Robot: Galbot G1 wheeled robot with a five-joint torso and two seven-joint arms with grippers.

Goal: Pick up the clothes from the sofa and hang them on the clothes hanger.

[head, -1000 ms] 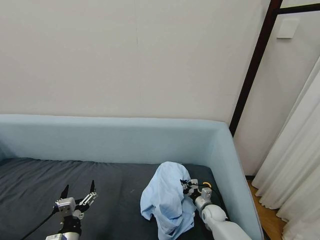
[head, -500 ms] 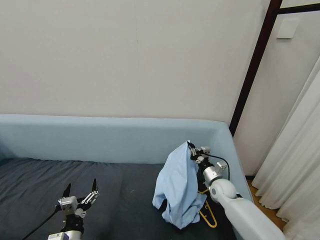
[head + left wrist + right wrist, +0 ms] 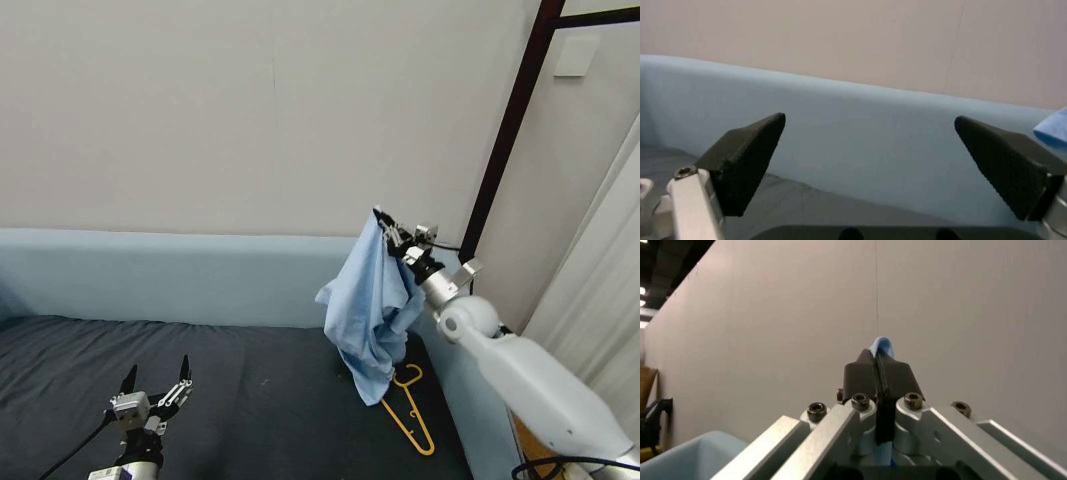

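Observation:
A light blue garment point(image 3: 372, 305) hangs in the air over the right end of the sofa, pinched at its top by my right gripper point(image 3: 385, 224), which is shut on it. In the right wrist view a bit of blue cloth point(image 3: 881, 345) sticks out above the closed fingertips point(image 3: 867, 371). A yellow clothes hanger point(image 3: 411, 410) lies on the dark seat just below the hanging garment. My left gripper point(image 3: 155, 391) hovers low over the seat at the front left, open, with nothing between its pads point(image 3: 747, 155).
The sofa has a pale blue backrest point(image 3: 200, 275) and a dark grey seat point(image 3: 250, 385). A dark vertical post point(image 3: 505, 130) stands at the right against the wall, with white curtains point(image 3: 600, 290) beside it.
My right gripper has lifted the blue garment from the seat up past the backrest. The yellow hanger that was under the cloth now lies uncovered. The left arm has stayed put.

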